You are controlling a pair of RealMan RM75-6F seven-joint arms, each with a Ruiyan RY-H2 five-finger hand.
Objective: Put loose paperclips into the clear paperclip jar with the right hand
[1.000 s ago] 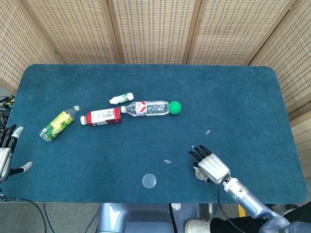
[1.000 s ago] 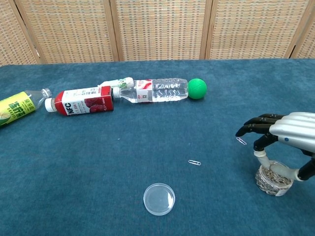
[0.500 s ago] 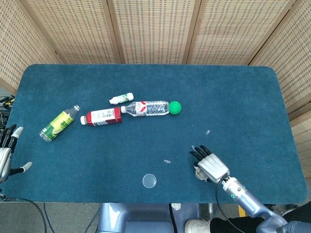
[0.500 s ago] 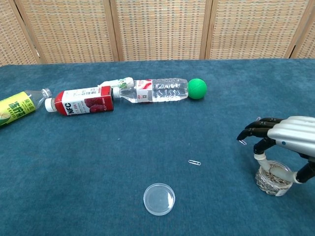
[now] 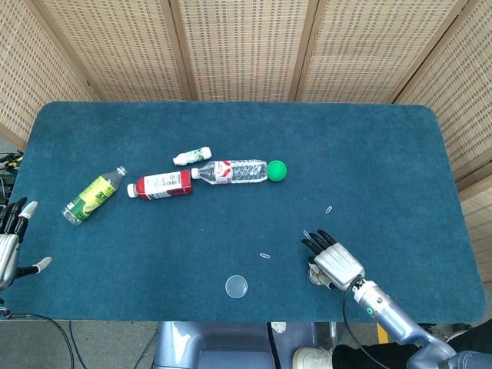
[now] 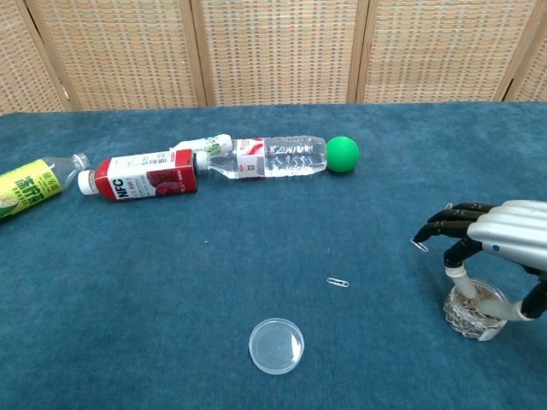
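Where the right hand (image 6: 504,235) hovers near the table's front edge, its pale-tipped index finger and thumb reach down into the small clear paperclip jar (image 6: 474,309), with the other dark fingers stretched out past it; whether the thumb touches the glass cannot be told. No paperclip can be made out between the fingers, so the pictures do not settle whether the hand holds anything. The jar stands upright and lidless directly beneath the palm, and it is packed nearly to the top with a grey tangle of metal paperclips. In the head view the same hand (image 5: 335,263) covers most of the jar (image 5: 317,277).

One loose silver paperclip (image 6: 419,245) lies on the dark blue felt table (image 6: 128,299) just beyond the fingertips. A second thin wire paperclip (image 6: 338,282) lies further out to the fingers' left, well apart from them. A third paperclip (image 5: 329,209) shows in the head view, farther ahead of the fingers toward the table's far side.

A round clear plastic lid (image 6: 276,345) lies flat to the left of the fingers, beyond the second clip and nearer the front edge.

At the table's left edge the left hand (image 5: 9,238) hangs with pale-tipped dark fingers spread apart, holding nothing.
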